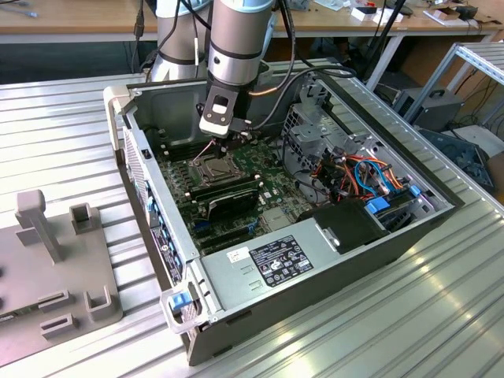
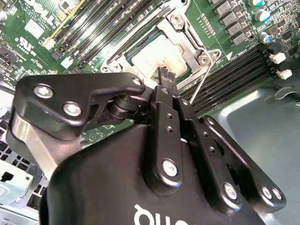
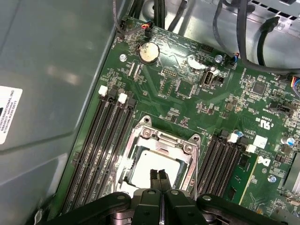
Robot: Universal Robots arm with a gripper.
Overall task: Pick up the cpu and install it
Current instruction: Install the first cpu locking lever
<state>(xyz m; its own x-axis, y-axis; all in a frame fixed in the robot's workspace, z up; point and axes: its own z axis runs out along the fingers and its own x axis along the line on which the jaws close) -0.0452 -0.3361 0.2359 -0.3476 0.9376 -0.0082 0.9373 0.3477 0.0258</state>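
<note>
Square of dull silver-grey metal, the cpu (image 3: 146,165), we see it lying flat inside the socket frame (image 3: 161,137) on the green motherboard (image 3: 187,89), gripper (image 3: 158,174) fingers pressed together, gripping nothing, tips poised over its top (whether touching, we cannot tell)

The arm (image 1: 236,35) stood nearly upright in the exterior view, its thick grey wrist segment (image 1: 235,59) pointing straight down. A pale block (image 1: 218,115) sat on the wrist's lower end, toward the exterior view's left. Beneath it the end effector (image 1: 224,144) hung with its tips aimed downward. In the first wrist view its two black fingers (image 3: 153,183) lay pressed flat against each other, tips touching. In the second wrist view the linkage bars (image 2: 75,105) splayed wide behind the closed tips.
</note>
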